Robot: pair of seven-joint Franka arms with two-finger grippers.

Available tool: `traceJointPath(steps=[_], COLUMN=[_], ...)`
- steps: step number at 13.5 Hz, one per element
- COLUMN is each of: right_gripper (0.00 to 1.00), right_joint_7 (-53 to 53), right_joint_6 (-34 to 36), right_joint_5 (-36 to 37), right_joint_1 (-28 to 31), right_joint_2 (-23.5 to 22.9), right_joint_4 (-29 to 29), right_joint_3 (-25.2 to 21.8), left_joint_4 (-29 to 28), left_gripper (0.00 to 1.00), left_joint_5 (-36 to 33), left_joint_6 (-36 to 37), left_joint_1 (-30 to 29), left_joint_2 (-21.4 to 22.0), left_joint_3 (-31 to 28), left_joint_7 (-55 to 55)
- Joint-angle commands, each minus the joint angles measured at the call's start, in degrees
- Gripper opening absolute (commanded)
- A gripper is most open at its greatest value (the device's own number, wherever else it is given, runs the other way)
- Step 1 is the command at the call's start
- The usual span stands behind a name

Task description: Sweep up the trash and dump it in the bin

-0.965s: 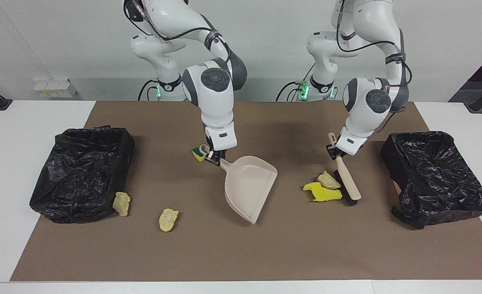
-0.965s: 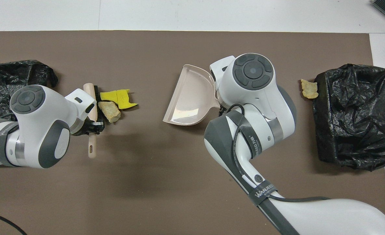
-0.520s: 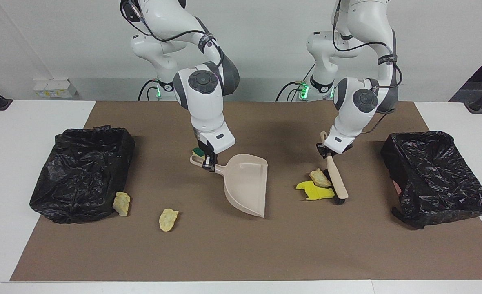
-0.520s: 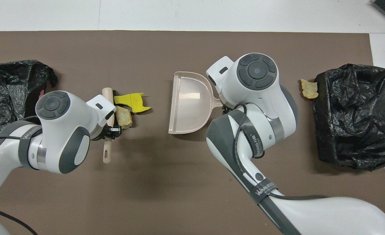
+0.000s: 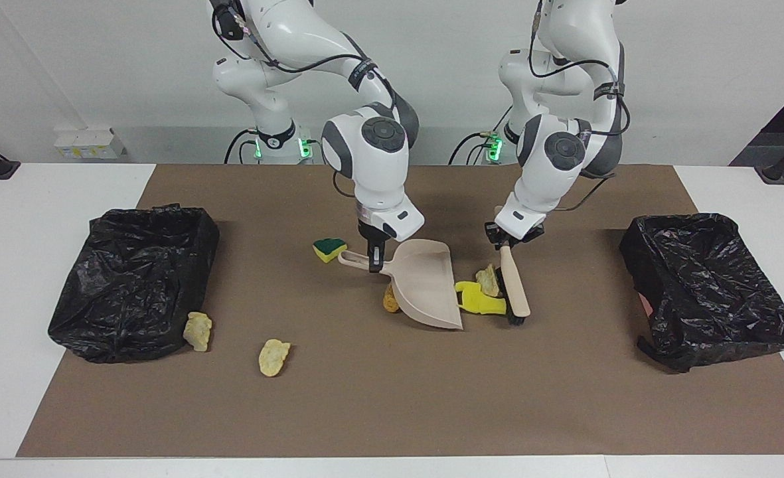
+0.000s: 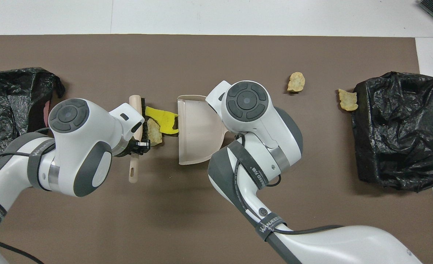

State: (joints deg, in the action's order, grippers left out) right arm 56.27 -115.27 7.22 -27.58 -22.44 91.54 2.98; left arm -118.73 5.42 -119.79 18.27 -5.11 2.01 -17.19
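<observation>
The trash is scattered over the brown mat [image 5: 392, 411]: a yellow sponge piece [image 5: 478, 299] and a crusty bread chunk [image 5: 488, 279] lie pinched between the brush [image 5: 513, 291] and the mouth of the dustpan [image 5: 426, 287]. The sponge piece touches the pan's lip, so this looks like the sweeping step.

The left gripper [image 5: 506, 240] is clamped on the brush handle, bristles down on the mat. The right gripper [image 5: 373, 255] grips the dustpan handle, the pan tipped toward the brush.

An orange-brown chunk [image 5: 390, 299] sits beside the pan, toward the right arm's end of the table. A yellow-and-green sponge wedge [image 5: 329, 249] lies just beside the pan's handle. Two more bread chunks [image 5: 274, 356] [image 5: 198, 330] lie near the black-lined bin [image 5: 133, 282]; a second bin [image 5: 707, 289] is at the left arm's end.

Next, I'd guess, the brush must push both scraps over the lip while the pan holds firm.
</observation>
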Motion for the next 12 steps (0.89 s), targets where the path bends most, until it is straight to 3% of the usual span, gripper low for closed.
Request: traceJointPath(steps=[1, 6, 9, 12], right_gripper=[0.00, 0.00, 0.00, 0.00], right_joint_7=[-1.0, -1.2, -3.9, -5.7], right_joint_6=[-0.9, 0.8, 3.8, 10.0], right_joint_5=[1.0, 1.0, 0.9, 2.5], right_joint_1=[0.2, 0.1, 0.0, -0.3], right_joint_2=[-1.0, -1.0, -1.1, -1.1], right_joint_4=[0.2, 0.0, -0.8, -2.3], right_joint_3=[0.1, -0.1, 0.0, -0.2], left_joint_4=[1.0, -4.3, -8.9, -9.2], left_gripper=[0.00, 0.00, 0.00, 0.00], left_joint_5=[0.1, 0.1, 0.1, 0.7], left_joint_6=[1.8, -2.6, -7.1, -8.8], left_joint_1=[-3.0, -8.1, -4.5, 0.1], left_joint_2=[0.5, 1.1, 1.7, 2.0], left_joint_3=[-0.9, -0.9, -0.7, -0.5], left_joint_7=[-0.5, 1.9, -0.5, -3.5])
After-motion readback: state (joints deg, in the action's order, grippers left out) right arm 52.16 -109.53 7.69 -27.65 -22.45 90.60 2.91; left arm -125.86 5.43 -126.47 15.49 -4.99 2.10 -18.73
